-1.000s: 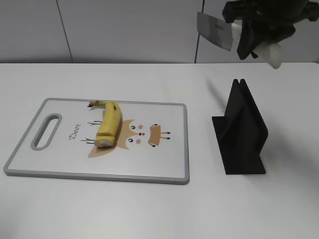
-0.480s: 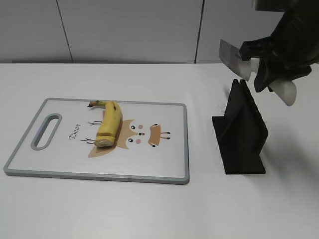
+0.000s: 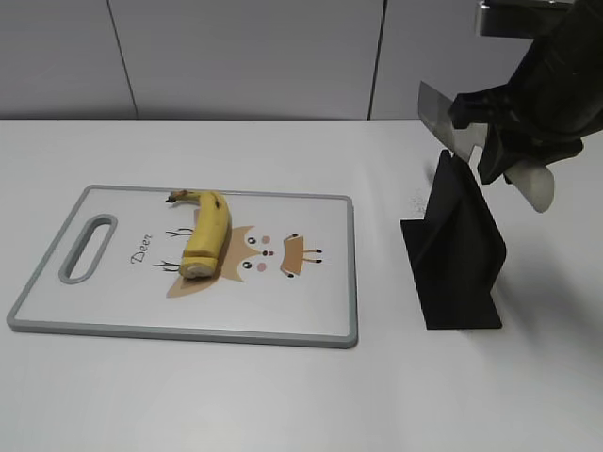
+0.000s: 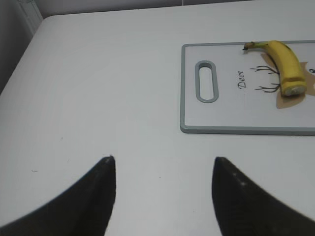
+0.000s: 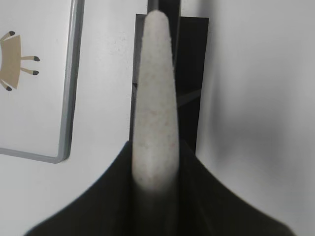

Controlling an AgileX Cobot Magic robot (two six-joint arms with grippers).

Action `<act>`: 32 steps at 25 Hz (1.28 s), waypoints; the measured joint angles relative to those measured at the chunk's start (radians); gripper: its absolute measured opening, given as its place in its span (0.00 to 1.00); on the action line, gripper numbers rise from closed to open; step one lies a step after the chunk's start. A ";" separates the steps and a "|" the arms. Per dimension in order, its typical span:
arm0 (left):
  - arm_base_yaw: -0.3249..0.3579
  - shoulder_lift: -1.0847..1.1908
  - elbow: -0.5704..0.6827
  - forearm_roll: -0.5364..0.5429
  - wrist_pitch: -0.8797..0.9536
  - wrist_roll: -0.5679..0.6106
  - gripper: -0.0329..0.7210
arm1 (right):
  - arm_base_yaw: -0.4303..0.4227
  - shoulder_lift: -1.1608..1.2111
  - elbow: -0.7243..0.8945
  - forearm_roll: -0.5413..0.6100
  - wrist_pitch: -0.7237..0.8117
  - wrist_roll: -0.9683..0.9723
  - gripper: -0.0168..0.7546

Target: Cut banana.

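**Inspector A:** On the left half of the white table lies a grey-rimmed cutting board with a handle slot at its left end and a cartoon deer print in the middle. Where is the fruit?

**Inspector B:** The banana lies flat on the board, left of centre, touching the print. It is unpeeled, with the dark stem tip at the far end and the blunt cut end, pale flesh showing, toward the near side. Nothing touches it.

**Inspector A:** And on the right?

**Inspector B:** A black knife stand sits on the table to the right of the board, apart from it. Just above its top edge the right gripper carries a knife: steel blade pointing left and far, pale handle slanting down to the right. In the right wrist view the dark fingers press against both sides of that handle, so they are closed firmly upon it.

**Inspector A:** The left gripper?

**Inspector B:** The left gripper hangs over bare table well to the left of the board. Its two dark fingertips stand wide apart with only tabletop between them; it holds nothing.
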 joint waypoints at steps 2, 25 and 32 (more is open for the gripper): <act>0.000 -0.003 0.001 -0.001 -0.003 -0.001 0.83 | 0.000 -0.001 0.000 -0.003 -0.001 0.003 0.24; 0.000 -0.011 0.001 -0.001 -0.005 -0.001 0.82 | 0.041 -0.004 0.144 0.034 -0.042 0.018 0.24; 0.000 -0.011 0.001 -0.001 -0.005 -0.003 0.82 | 0.070 -0.014 0.162 -0.009 -0.037 0.039 0.24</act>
